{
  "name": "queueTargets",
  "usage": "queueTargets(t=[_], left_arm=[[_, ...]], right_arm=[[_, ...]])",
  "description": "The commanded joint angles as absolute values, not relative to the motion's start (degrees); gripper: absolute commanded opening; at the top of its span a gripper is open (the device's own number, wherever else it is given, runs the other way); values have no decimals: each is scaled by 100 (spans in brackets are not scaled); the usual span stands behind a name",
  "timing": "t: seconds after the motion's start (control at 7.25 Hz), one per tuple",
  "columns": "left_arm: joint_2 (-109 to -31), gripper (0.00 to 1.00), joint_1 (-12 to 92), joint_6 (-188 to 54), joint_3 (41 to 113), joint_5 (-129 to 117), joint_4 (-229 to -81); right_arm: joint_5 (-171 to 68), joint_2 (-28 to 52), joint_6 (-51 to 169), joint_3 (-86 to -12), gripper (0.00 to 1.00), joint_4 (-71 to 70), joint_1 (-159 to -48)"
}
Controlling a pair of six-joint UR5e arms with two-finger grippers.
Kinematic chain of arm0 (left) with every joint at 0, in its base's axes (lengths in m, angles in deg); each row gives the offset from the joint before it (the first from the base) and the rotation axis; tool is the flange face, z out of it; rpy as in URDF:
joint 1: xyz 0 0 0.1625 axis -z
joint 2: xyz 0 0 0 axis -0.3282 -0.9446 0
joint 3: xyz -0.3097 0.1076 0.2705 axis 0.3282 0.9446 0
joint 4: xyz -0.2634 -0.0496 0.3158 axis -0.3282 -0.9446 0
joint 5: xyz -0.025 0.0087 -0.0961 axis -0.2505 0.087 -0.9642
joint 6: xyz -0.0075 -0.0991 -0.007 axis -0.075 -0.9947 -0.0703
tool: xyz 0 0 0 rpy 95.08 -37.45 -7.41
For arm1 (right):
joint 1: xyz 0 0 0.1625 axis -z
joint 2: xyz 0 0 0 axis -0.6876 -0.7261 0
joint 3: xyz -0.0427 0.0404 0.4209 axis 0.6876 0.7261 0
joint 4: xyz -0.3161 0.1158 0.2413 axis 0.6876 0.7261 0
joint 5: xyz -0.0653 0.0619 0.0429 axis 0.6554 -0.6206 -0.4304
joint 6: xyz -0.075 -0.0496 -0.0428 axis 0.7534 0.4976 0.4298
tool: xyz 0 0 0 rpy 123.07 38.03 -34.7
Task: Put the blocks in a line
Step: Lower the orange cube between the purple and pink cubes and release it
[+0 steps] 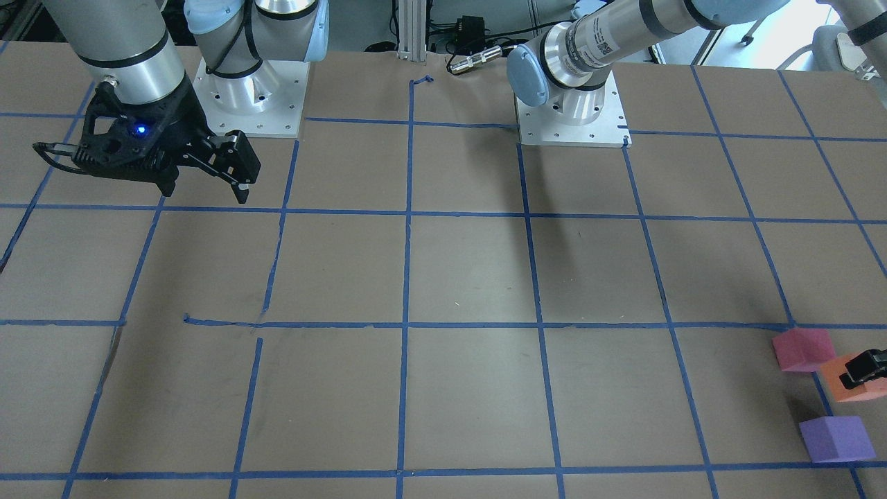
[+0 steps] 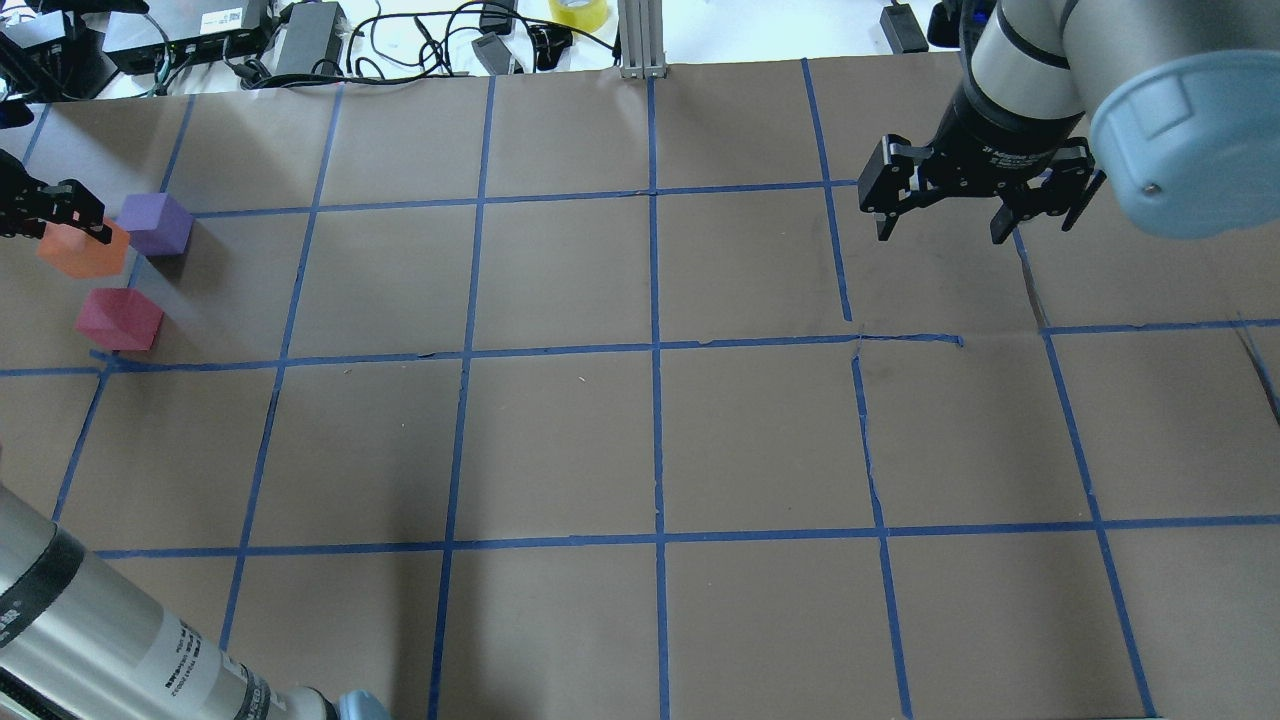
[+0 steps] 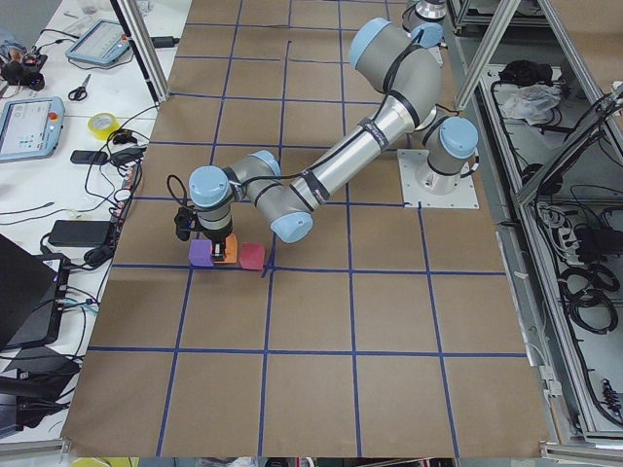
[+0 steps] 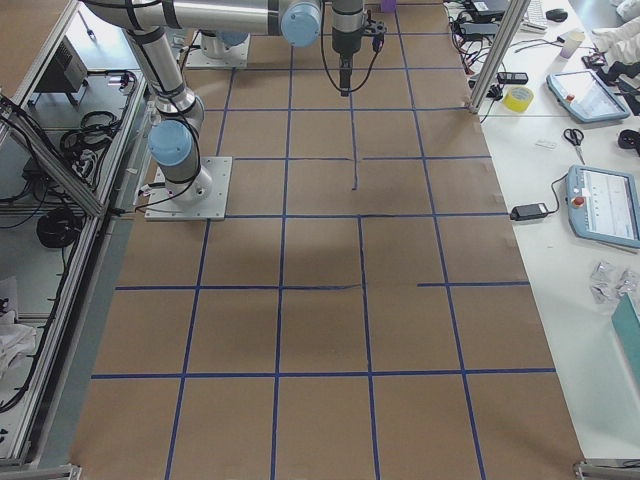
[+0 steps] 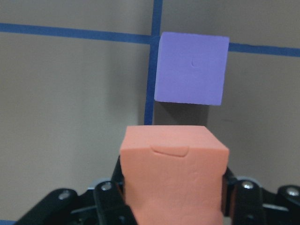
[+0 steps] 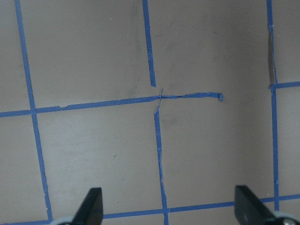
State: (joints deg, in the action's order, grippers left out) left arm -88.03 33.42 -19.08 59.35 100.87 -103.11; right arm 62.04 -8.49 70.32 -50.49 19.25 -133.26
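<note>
My left gripper is at the table's far left edge, shut on the orange block. In the left wrist view the orange block sits between the fingers. The purple block stands just beyond it, apart from it; it also shows in the left wrist view. The pinkish-red block stands on the near side of the orange one. In the front view they are pinkish-red, orange and purple. My right gripper is open and empty, above the table's right half.
Brown paper with a blue tape grid covers the table. The arm bases stand at the robot's edge. Cables, a yellow tape roll and a metal post lie along the far edge.
</note>
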Motion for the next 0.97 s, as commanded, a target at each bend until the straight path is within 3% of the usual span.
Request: queueTargets(t=[0.0,0.83], left_arm=[[-8880,0,3349,-1638,5945,10107,-10242],[-8898,0,3463,-1646,6225,10107,-9865]], right_arm=[[6209,-848,7026,-5050,100,1916,-13326],[6200,-857,6999,-5093,100,1916,-13326]])
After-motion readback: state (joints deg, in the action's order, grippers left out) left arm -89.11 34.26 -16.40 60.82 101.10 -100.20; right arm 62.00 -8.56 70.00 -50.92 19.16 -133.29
